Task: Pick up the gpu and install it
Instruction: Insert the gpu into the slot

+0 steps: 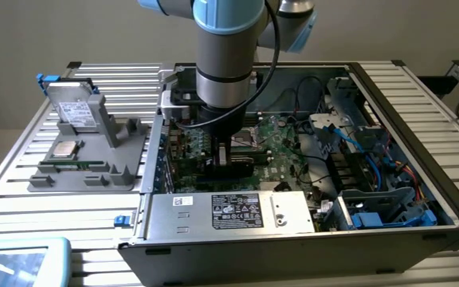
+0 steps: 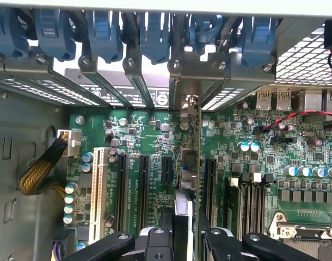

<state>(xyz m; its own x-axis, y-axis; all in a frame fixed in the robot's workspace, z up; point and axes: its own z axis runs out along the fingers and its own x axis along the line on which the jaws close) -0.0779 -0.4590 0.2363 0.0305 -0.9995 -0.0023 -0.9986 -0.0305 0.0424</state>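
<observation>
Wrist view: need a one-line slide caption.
Gripper holds the gpu edge-on above the motherboard, its metal bracket up against the case's rear slot openings.

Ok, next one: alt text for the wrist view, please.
Looking down into an open computer case, the gripper holds the gpu edge-on over the green motherboard, its fingers on either side of the card, among the black expansion slots. A row of blue slot clips runs along the case's edge.
</observation>
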